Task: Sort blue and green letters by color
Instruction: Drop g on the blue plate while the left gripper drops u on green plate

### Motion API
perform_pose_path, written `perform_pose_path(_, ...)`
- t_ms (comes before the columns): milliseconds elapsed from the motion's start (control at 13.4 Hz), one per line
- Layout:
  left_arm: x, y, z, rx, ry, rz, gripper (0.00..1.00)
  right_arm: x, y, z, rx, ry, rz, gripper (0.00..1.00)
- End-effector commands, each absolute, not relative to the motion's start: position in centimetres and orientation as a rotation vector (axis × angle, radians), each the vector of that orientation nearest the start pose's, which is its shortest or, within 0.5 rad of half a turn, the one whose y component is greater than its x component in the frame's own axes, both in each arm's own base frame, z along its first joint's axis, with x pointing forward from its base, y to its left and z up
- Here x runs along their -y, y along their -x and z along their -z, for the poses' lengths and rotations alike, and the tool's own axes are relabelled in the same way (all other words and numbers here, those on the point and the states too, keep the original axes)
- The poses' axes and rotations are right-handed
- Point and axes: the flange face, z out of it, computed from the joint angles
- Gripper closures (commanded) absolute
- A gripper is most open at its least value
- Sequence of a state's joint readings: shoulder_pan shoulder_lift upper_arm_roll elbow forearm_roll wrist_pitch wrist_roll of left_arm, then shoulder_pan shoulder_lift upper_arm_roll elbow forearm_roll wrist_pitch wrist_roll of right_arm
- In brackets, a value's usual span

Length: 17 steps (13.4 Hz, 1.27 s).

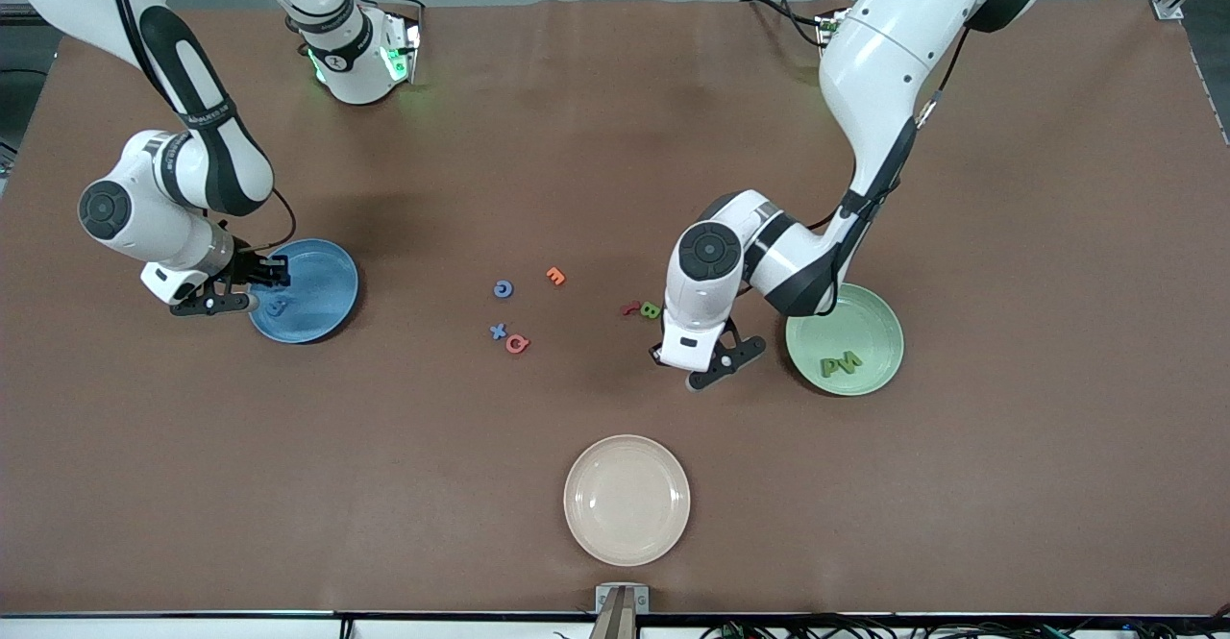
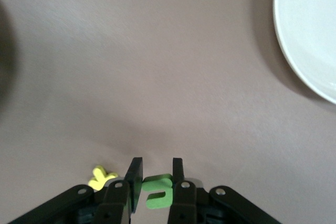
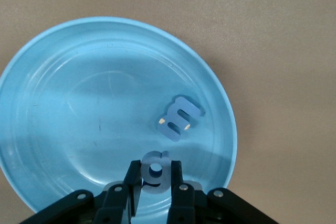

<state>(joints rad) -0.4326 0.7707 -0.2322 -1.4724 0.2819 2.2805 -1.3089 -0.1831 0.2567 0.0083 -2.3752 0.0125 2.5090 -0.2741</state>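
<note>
The blue letter g (image 3: 155, 173) is pinched between the fingers of the right pincer (image 3: 155, 181), which hangs over the blue plate (image 1: 322, 274) near the right arm's end of the desk (image 1: 1009, 485). A second blue letter, an m-like piece (image 3: 179, 118), lies flat in that plate. Two more blue letters remain on the bare desk near its middle — a round one (image 1: 503, 288) and a small x-shaped one (image 1: 497, 331), the latter nearer the front camera and just beside a red letter (image 1: 518, 343). An orange letter (image 1: 555, 276) lies a little apart from them, toward the left arm's end.

The left pincer (image 2: 154, 182) is a little above the desk surface, clenched on a green letter (image 2: 157, 191); a yellow letter (image 2: 102, 177) lies just beside it. In the front view this pincer (image 1: 713, 362) sits next to the green plate (image 1: 879, 317), which holds two green letters (image 1: 839, 365) side by side. Another green letter, a B (image 1: 651, 309), rests on the desk beside the left arm's wrist, with a small red piece (image 1: 630, 309) touching or nearly touching it.

A cream plate (image 1: 626, 499) stands near the desk's edge closest to the front camera — roughly midway along it.
</note>
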Motion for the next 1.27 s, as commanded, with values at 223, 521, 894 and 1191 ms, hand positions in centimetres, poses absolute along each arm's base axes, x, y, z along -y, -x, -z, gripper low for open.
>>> perform_pose_path(223, 32.0, -62.8, -28.2, 0.793, 2.982, 0.114, 1.00, 7.9, -48.1, -21.9, 0.157, 3.100, -0.179, 0.30)
perform_pose_path(521, 22.0, -63.3, -27.2, 0.676, 2.957, 0.020, 1.00, 3.3, -48.9, -23.7, 0.030, 3.118, -0.192, 0.24)
perform_pose_path(894, 17.5, -63.0, -25.2, 0.685, 2.924, -0.050, 0.02, -7.3, -51.8, -25.6, -0.160, 3.129, -0.100, 0.08)
perform_pose_path(1191, 21.9, -62.0, -26.6, 0.753, 2.942, -0.026, 0.00, -15.9, -53.1, -25.0, -0.317, 3.126, -0.105, 0.01)
